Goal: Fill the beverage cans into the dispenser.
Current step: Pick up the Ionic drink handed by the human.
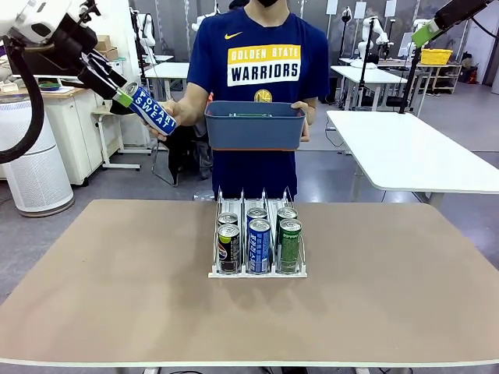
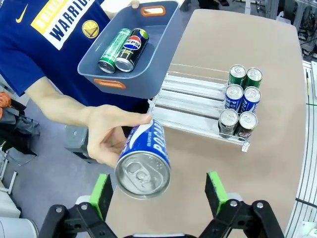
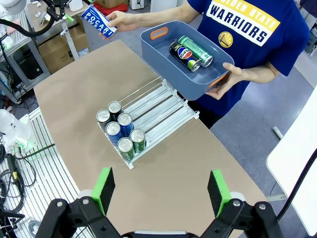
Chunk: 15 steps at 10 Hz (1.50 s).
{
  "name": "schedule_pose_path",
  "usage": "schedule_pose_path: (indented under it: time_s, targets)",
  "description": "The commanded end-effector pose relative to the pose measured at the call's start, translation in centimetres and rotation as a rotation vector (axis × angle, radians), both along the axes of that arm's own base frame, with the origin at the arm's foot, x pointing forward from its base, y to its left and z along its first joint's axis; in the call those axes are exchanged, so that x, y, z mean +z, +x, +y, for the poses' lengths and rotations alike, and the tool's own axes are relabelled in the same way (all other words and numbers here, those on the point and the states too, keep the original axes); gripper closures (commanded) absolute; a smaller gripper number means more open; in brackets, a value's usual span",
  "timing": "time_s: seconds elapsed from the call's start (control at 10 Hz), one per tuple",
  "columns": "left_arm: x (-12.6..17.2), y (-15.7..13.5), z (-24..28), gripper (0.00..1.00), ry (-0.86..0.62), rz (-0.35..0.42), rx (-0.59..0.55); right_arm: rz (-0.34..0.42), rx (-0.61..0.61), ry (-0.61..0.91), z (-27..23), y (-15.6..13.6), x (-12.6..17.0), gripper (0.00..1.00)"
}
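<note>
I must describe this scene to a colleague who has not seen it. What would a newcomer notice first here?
A person's hand holds out a blue can, its silver top reaching into the open left end effector, high above the table's left side. The other hand carries a bin with a green can and a black can lying inside. At the table's middle, the dispenser holds six cans, two per lane.

- Bench [image 1: 101,296]: tan top, rounded corners.
- Dispenser [image 1: 256,273] stands at mid-width, reaching from near the far edge to the middle.
- Six cans [image 1: 259,243] fill its near end, two per lane.
</note>
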<state>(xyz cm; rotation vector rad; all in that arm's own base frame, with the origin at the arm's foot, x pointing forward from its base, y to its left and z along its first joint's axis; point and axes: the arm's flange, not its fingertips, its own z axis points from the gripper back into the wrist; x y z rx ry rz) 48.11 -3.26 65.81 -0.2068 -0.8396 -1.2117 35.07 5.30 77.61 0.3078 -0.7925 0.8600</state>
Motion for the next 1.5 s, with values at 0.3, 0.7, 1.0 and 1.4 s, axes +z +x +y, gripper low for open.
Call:
schedule_pose_path:
  time_s: [0.3, 0.7, 1.0, 1.4]
  targets:
    - [0.5, -0.6, 0.8, 0.0, 0.021, 0.015, 0.0, 0.001, 0.001, 0.0, 0.0, -0.1, -0.1, 0.0]
    - [1.6, 0.3, 1.9, 0.0, 0.031, -0.02, 0.04, 0.001, 0.001, 0.0, 0.0, -0.1, -0.1, 0.0]
    - [0.2, 1.6, 1.9, 0.0, 0.003, 0.04, 0.009, 0.001, 0.001, 0.0, 0.0, -0.1, -0.1, 0.0]
    - [-1.2, 2.9, 2.4, 0.0, -0.041, 0.048, 0.001, 0.001, 0.001, 0.0, 0.0, -0.1, -0.1, 0.0]
